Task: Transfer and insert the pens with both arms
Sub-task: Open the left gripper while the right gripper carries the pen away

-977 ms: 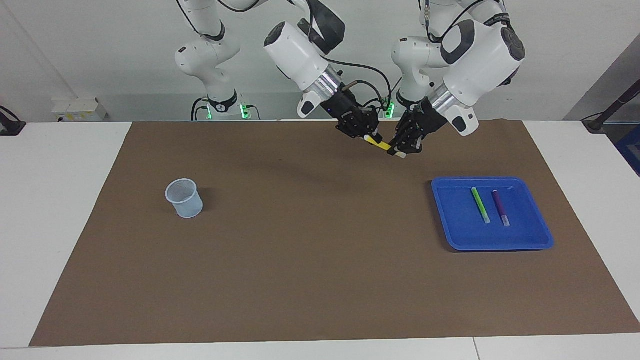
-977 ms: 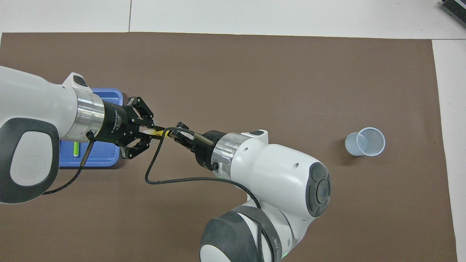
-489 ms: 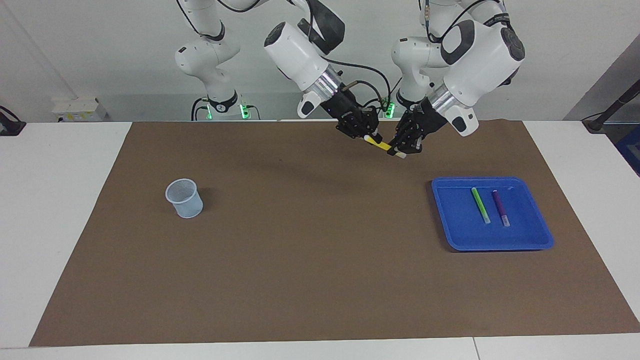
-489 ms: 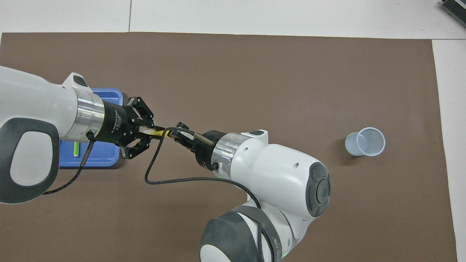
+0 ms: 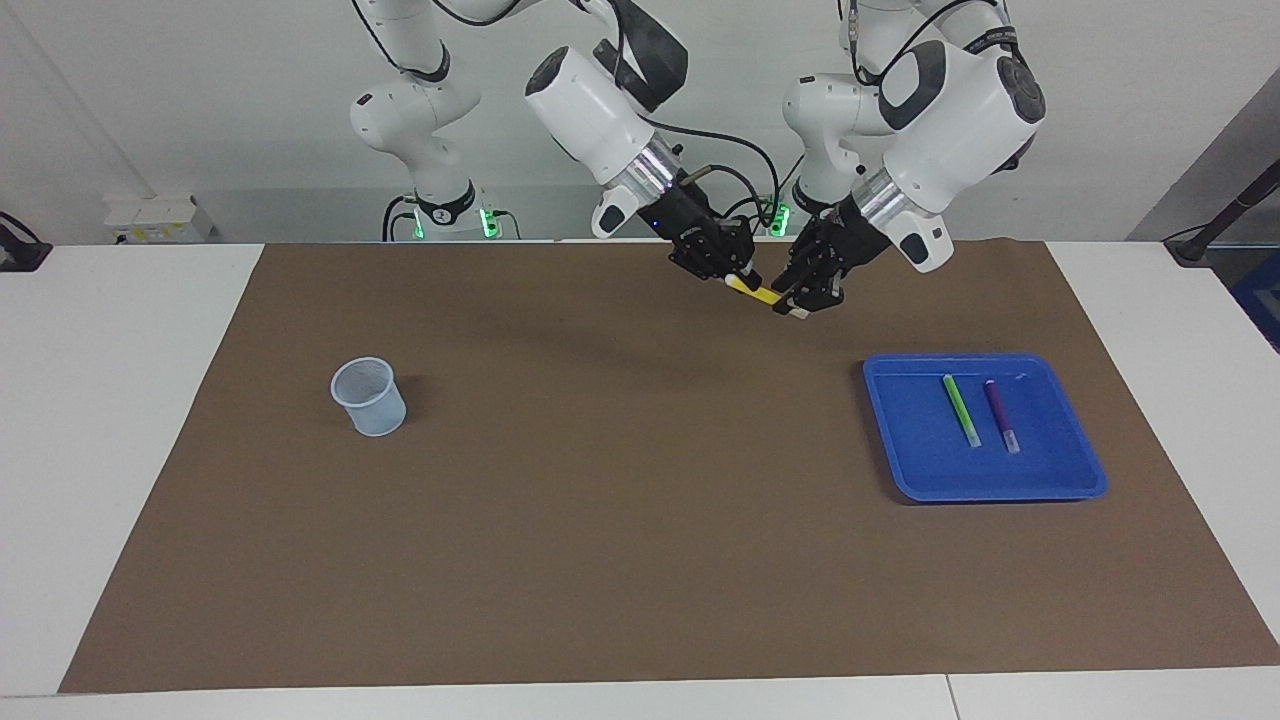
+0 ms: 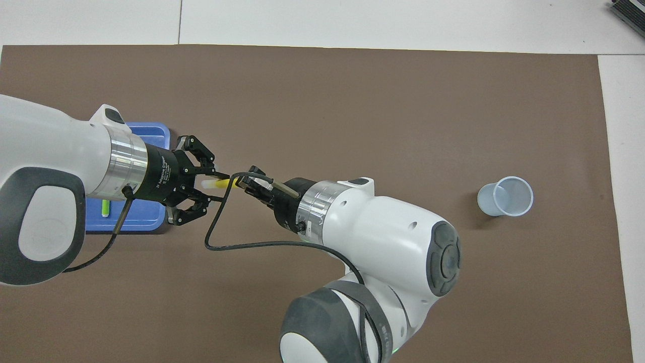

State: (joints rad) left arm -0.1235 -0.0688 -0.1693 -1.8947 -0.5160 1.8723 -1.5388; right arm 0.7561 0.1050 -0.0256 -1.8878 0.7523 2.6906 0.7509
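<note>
R gripper [image 5: 737, 279]: fingers pinched on yellow pen [image 5: 757, 292], held in air over mat [image 5: 600, 520] between tray [image 5: 1085, 478] and cup [image 5: 369, 397], nearer tray. L gripper [image 5: 797, 303]: at pen's whitish cap; fingers spreading. Green pen [image 5: 961, 410], purple pen [image 5: 1001, 414]: in tray, side by side.
</note>
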